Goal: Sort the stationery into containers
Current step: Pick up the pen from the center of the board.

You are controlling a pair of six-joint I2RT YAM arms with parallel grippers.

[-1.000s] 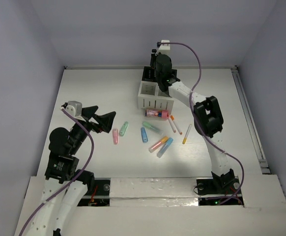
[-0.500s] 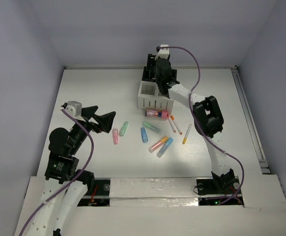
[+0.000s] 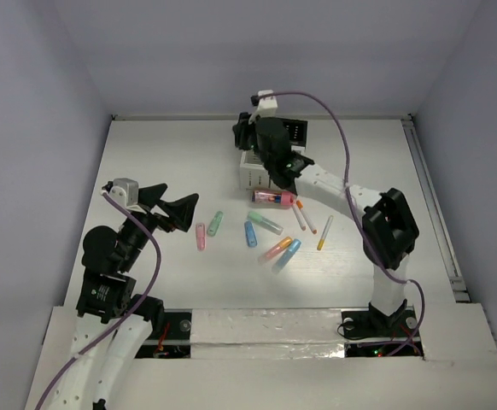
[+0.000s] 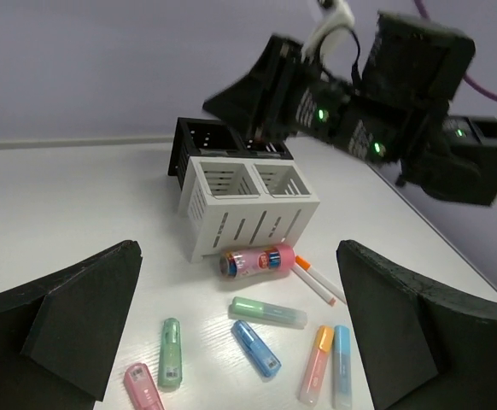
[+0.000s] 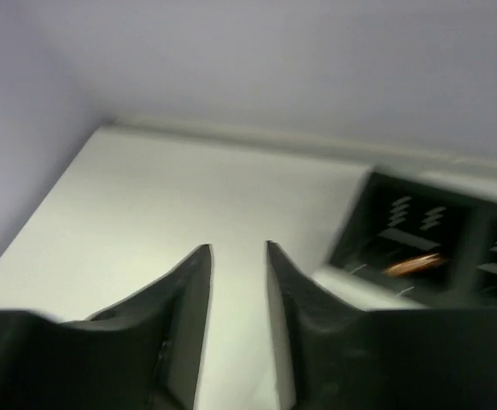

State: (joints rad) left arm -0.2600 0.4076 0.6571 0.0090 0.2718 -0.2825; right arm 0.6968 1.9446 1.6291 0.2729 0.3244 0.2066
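Left gripper (image 3: 184, 194): jaws spread wide and empty, held over the left half of the table (image 3: 146, 145), facing the loose stationery
Right gripper (image 5: 236, 254): jaws only a narrow gap apart with nothing between them, hanging above the far left corner of the organiser
White box (image 4: 248, 205): slotted, two compartments, upright near the far middle of the table
Black box (image 4: 199, 143): joined to the white box on its far side; one compartment holds a blurred orange-brown thing, too unclear to name
Fat pink cylinder (image 3: 272, 197): on its side, just in front of the white box
Markers: pink (image 3: 201, 237) and green (image 3: 215, 224) side by side at the left; blue (image 3: 251, 234), pale green (image 3: 265, 222), orange-pink (image 3: 275, 249) and light blue (image 3: 287, 254) clustered nearer the middle, all lying flat
Thin sticks (image 3: 303, 216): two side by side right of the cylinder, a yellow one (image 3: 324, 232) a little apart
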